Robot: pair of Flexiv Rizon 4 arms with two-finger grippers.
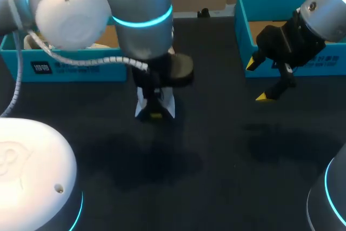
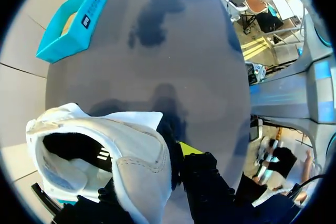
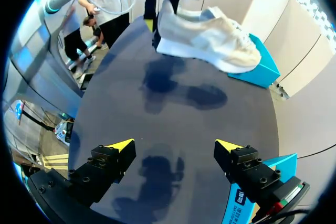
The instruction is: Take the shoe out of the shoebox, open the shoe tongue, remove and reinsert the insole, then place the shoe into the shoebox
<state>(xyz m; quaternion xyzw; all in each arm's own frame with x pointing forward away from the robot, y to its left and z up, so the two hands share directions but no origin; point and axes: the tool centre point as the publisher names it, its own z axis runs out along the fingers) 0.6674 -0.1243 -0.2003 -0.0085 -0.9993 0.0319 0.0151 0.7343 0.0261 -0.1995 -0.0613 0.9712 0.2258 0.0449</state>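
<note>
Shoe (image 3: 210, 35) held aloft at heel
Clamped by left gripper (image 1: 155, 106); right gripper (image 3: 173, 148) spread, empty — slip risked from toe weight.

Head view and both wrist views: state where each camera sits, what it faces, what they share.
Head view: above and behind, looking down on the table; left hand and right hand show.
Left wrist view: on the left arm, looking past the shoe its hand grips.
Right wrist view: on the right arm, facing the held shoe; own open hand shows.
Both wrist views share the shoe.
</note>
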